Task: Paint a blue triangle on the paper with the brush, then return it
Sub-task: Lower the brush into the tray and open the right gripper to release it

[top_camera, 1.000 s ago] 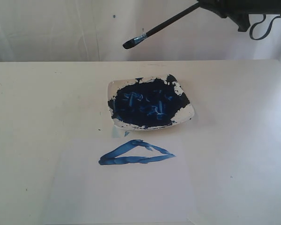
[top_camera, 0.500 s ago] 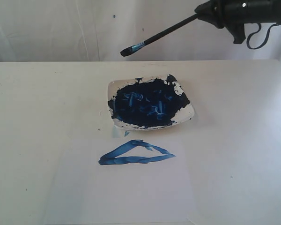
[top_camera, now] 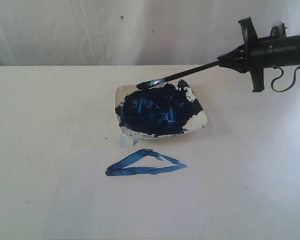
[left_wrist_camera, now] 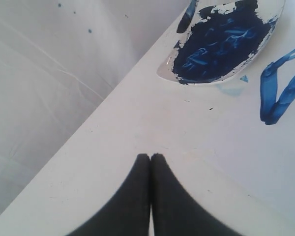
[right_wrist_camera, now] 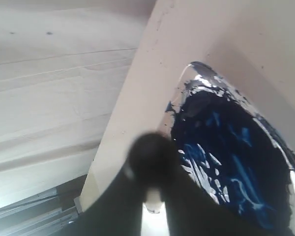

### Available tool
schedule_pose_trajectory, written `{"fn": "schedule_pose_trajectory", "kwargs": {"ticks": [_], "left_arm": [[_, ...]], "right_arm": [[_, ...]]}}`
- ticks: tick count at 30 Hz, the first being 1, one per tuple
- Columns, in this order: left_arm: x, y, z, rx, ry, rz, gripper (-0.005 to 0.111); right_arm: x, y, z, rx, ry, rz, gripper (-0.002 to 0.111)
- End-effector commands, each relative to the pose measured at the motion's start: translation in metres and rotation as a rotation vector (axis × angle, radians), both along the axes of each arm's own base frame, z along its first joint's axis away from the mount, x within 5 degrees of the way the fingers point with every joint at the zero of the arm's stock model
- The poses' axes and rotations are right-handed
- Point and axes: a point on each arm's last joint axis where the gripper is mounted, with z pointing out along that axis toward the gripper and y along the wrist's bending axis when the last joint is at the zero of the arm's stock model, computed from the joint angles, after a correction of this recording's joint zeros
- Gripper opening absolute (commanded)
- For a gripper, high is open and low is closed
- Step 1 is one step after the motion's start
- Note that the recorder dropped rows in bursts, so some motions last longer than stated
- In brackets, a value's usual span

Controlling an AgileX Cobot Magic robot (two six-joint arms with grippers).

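The blue triangle (top_camera: pixel 145 165) stands finished on the paper (top_camera: pixel 140 210), a closed 3-sided outline at 6 o'clock from the paint dish (top_camera: pixel 200 120). So part 1 of 2 looks done, and only the return is left.

The right hand (top_camera: pixel 242 56), at 2 o'clock from the dish, pinches the brush (top_camera: pixel 190 74) by its handle. The brush is nearly level, its bristles at the dish's 12 o'clock rim; whether they touch it I cannot tell. It is not yet let go.

The left hand (left_wrist_camera: pixel 151 196) is pressed together and empty above the tabletop (left_wrist_camera: pixel 113 123), apart from the dish.

No readable text, labels, numbers, signs
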Motion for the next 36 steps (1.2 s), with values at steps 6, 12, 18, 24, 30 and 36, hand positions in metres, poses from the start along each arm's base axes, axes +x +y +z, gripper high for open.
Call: {"fn": "schedule_pose_trajectory", "kwargs": {"ticks": [6,12,18,24,30,36], "left_arm": [[-0.001,0.000,0.000,-0.009,-0.016,-0.007,0.000],[-0.001,0.000,0.000,-0.009,-0.016,-0.007,0.000],[-0.001,-0.001,0.001,-0.013,-0.022,-0.009,0.000],[-0.003,0.001,0.003,-0.025,-0.042,-0.009,0.000],[-0.003,0.001,0.003,-0.025,-0.042,-0.011,0.000],[-0.003,0.001,0.003,-0.025,-0.042,-0.011,0.000]], "right_arm": [[0.005,-0.004,-0.041,0.027,0.101,0.016,0.000],[0.009,-0.003,-0.066,0.069,0.163,-0.011,0.000],[0.012,-0.004,-0.076,0.080,0.175,-0.042,0.000],[0.015,-0.008,-0.081,0.048,0.171,-0.084,0.000],[0.016,-0.009,-0.085,0.030,0.172,-0.096,0.011],[0.015,-0.009,-0.084,0.047,0.177,-0.080,0.056]]}}
